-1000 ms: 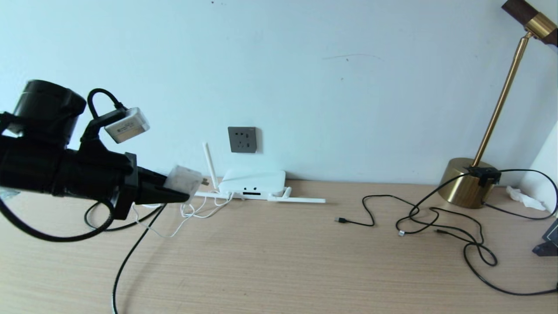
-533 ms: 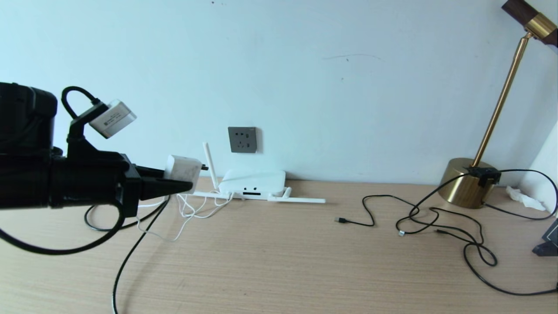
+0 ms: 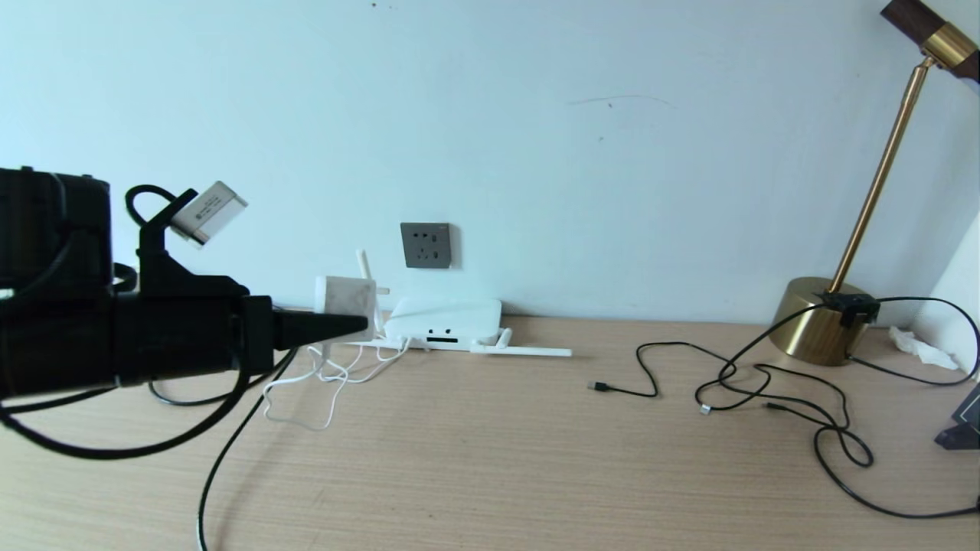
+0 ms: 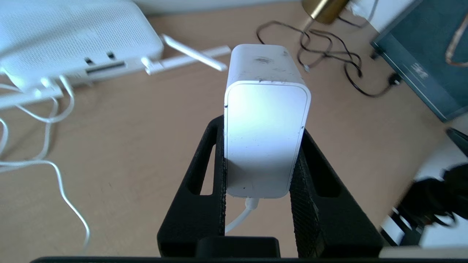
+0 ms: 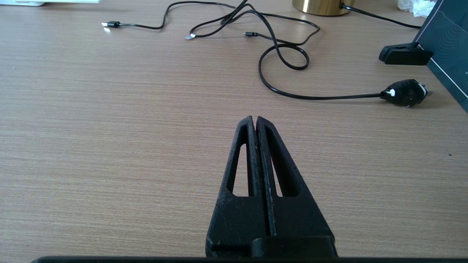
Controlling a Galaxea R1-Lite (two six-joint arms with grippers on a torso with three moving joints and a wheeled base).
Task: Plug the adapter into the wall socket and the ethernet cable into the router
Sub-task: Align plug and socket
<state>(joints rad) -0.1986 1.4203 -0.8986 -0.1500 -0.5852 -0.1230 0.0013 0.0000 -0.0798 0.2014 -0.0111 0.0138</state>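
My left gripper (image 3: 360, 321) is shut on the white adapter (image 3: 346, 301), holding it in the air just left of the router (image 3: 444, 317). In the left wrist view the adapter (image 4: 265, 120) sits between both black fingers, its thin white cord (image 4: 241, 219) hanging from its rear. The prongs point right, below and left of the dark grey wall socket (image 3: 426, 245). The white router lies against the wall with one antenna up and one flat on the table. A thick black ethernet cable (image 3: 222, 459) runs along the table under my left arm; its plug is hidden. My right gripper (image 5: 255, 118) hovers shut and empty over bare table.
Thin black cables (image 3: 766, 383) with small connectors sprawl at the right near a brass lamp base (image 3: 823, 317). A black plug (image 5: 404, 93) and a dark box (image 5: 449, 54) lie at the far right, with a crumpled tissue (image 3: 922, 348). Loose white cord (image 3: 321, 383) is piled left of the router.
My left gripper has carried the adapter to the right, closer to the router and the socket, and the adapter now stands straighter. The white cord has dragged along.
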